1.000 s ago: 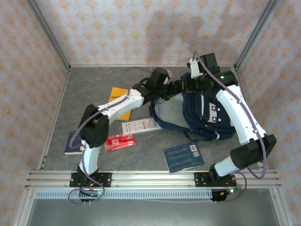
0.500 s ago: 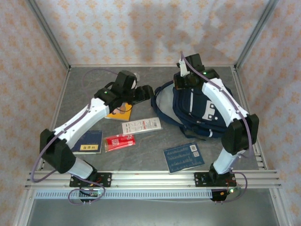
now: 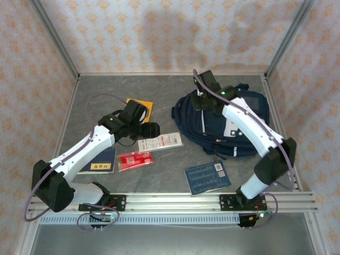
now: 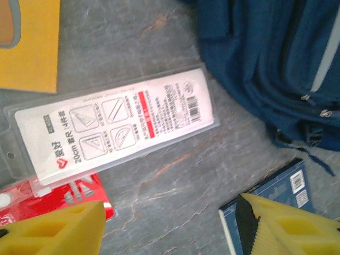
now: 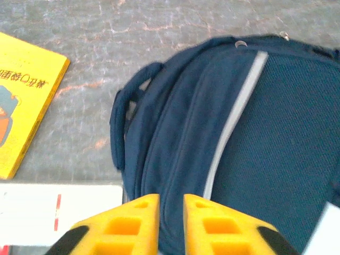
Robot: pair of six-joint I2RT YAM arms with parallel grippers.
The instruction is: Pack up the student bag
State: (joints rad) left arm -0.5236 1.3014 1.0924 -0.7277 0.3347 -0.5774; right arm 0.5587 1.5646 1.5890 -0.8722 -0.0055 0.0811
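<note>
The student bag (image 3: 212, 132) is a large navy backpack with grey stripes, lying flat at the back right of the table; its top also fills the right wrist view as the bag (image 5: 255, 133). My right gripper (image 3: 201, 102) hovers over the bag's left top edge. Its yellow fingers (image 5: 133, 223) are shut to a narrow slit, with nothing held, at the right gripper (image 5: 171, 212). My left gripper (image 3: 153, 129) hangs beside a white ruler pack (image 3: 160, 142). In the left wrist view the left gripper (image 4: 170, 228) is wide open and empty above bare table, below the ruler pack (image 4: 117, 127).
A yellow book (image 3: 142, 105) lies behind the left gripper. A red packet (image 3: 135, 160) and a dark blue book (image 3: 100, 159) lie at front left. A blue notebook (image 3: 207, 177) lies in front of the bag. Metal frame posts and patterned walls enclose the table.
The left gripper has left the bag's opening and the bag has sunk flat. The left arm pulled back toward the front left over the ruler pack. The right gripper slid left over the bag's top.
</note>
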